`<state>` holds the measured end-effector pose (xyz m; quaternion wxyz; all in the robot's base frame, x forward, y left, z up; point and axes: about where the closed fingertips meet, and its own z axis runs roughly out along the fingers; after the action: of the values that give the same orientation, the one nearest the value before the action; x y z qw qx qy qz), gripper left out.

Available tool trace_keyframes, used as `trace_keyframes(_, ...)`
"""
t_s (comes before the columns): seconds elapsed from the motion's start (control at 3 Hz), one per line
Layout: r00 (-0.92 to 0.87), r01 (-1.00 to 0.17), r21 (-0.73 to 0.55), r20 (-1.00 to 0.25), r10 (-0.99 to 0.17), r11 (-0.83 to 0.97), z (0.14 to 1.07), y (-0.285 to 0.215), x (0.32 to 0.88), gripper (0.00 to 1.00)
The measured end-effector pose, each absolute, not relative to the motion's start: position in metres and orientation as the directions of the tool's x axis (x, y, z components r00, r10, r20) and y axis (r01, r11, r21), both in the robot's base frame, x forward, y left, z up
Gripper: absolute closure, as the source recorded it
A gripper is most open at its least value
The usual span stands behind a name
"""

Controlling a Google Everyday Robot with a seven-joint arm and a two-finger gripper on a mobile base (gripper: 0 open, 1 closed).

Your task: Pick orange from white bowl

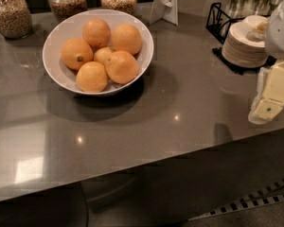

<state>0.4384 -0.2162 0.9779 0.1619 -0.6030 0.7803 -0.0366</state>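
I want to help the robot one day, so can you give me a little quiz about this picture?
1. True or false: the gripper is touching the white bowl.
2. How many oranges lie in the white bowl? A) four B) six C) eight
3. Fill in: in the picture, the orange with a dark stem dot lies on the bowl's ___ side (left or right).

Key
1. False. The gripper hangs at the right edge of the view, well apart from the bowl, below the stack of plates.
2. B, six.
3. Left.
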Motion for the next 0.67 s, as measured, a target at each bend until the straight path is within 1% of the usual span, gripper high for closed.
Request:
trace_keyframes(0.33, -0.220, -0.929, -0.253, -0.209, -0.953, 0.270, 0.978, -0.216, 0.438, 0.00)
trace_keyframes(0.67, -0.120, -0.927, -0.316, -0.265, -0.957, 0.204, 0.984, -0.199, 0.460, 0.00)
